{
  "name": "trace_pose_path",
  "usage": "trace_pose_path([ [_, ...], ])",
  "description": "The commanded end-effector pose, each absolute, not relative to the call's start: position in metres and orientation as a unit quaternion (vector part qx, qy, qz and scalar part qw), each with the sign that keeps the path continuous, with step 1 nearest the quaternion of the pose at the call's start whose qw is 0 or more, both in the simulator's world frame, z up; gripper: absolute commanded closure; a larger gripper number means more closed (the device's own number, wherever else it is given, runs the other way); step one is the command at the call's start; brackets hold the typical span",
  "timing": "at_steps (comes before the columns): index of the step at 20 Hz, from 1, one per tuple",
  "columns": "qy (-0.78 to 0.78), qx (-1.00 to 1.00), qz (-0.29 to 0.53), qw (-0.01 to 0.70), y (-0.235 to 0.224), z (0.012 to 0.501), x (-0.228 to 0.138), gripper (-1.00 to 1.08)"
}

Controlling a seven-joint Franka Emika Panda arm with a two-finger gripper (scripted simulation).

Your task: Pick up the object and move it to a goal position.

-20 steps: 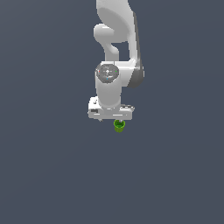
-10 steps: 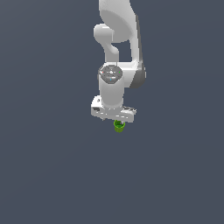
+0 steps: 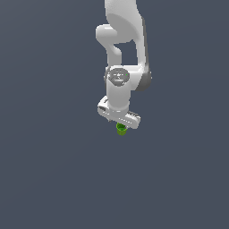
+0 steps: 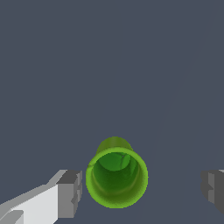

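The object, a small bright green cup (image 3: 121, 129) with a darker hollow top, sits directly beneath my white gripper (image 3: 120, 124) in the exterior view. In the wrist view I look down into the cup (image 4: 116, 176), which lies between my two grey fingertips. One fingertip (image 4: 70, 192) is very close to the cup's side, and the other (image 4: 213, 187) stands well away from it. The gripper (image 4: 142, 190) is open and neither pad presses on the cup. The hand hides part of the cup in the exterior view.
A plain dark grey surface (image 3: 53, 179) fills both views. The white arm (image 3: 123, 49) rises from the hand toward the top of the exterior view. No other objects show.
The hand has turned slightly, so its bar now sits slanted in the exterior view. The green cup stays in the same spot under it.
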State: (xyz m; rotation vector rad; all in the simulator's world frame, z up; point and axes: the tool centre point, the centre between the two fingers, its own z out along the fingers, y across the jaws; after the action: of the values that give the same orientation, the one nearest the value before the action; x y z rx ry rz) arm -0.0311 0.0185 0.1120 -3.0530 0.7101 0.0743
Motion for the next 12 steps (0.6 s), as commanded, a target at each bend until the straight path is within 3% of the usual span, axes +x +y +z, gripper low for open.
trace_pose_path([
  [1,0.258,-0.966,0.021,0.002,0.022,0.109,-0.033,-0.92],
  [12,0.385,-0.923,0.008,0.000,0.035,0.098,-0.041,-0.92],
])
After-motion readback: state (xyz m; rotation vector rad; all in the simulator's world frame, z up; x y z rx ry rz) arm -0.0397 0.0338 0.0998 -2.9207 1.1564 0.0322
